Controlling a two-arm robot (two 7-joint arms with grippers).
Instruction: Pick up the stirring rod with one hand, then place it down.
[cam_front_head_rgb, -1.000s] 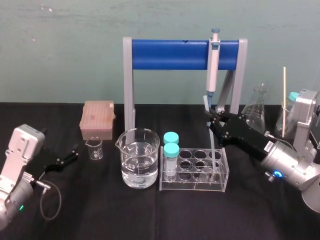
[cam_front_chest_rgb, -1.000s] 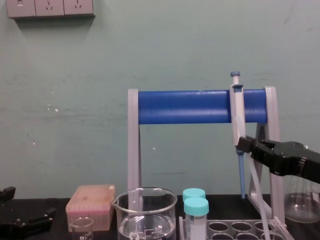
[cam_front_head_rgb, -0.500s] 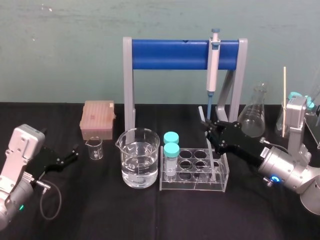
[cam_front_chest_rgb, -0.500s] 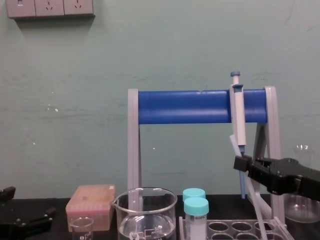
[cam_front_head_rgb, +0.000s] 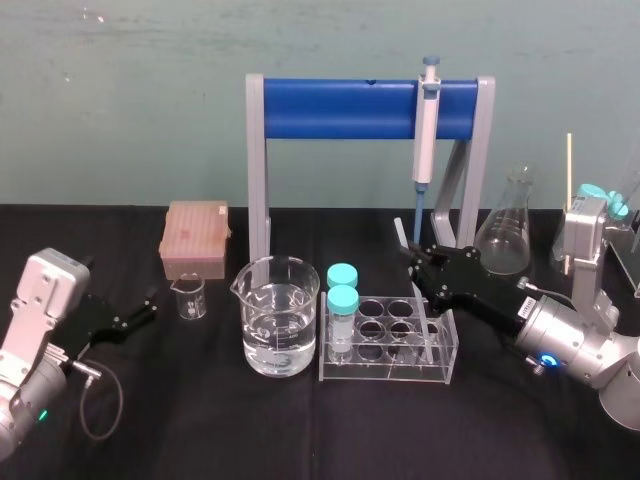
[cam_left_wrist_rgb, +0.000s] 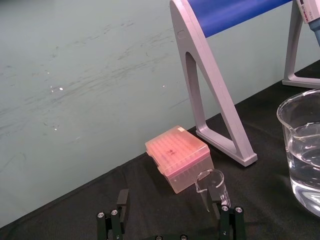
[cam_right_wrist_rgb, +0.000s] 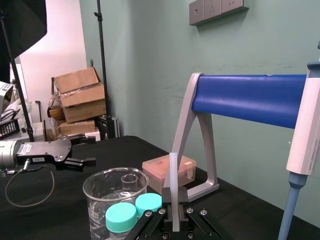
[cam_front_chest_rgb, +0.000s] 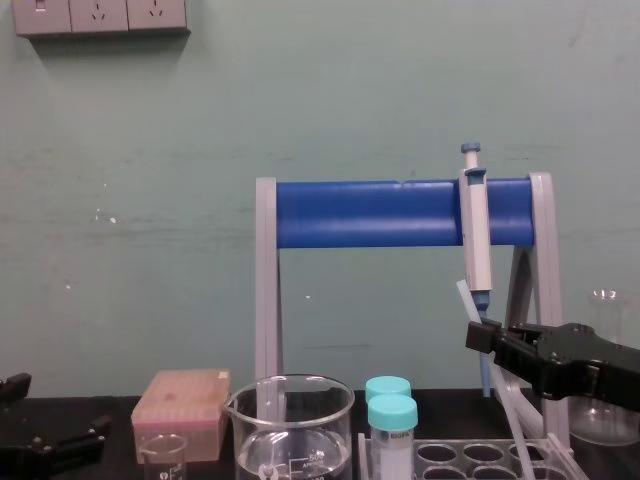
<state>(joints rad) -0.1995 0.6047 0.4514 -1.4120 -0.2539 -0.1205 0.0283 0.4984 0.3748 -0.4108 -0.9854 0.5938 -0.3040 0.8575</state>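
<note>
Right tool (cam_front_head_rgb: 416, 262) clenched on stirring rod (cam_right_wrist_rgb: 173, 170); chest view shows its tilt into rack (cam_front_head_rgb: 385, 372); left tool (cam_front_head_rgb: 148, 307) parked, released.

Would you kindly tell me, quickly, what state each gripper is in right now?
Left gripper: open, holding nothing.
Right gripper: shut on the rod.

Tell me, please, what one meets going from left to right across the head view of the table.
Left gripper, fingers open → pink tip box → large beaker of water → teal-capped tubes → right gripper holding the stirring rod → conical flask.
</note>
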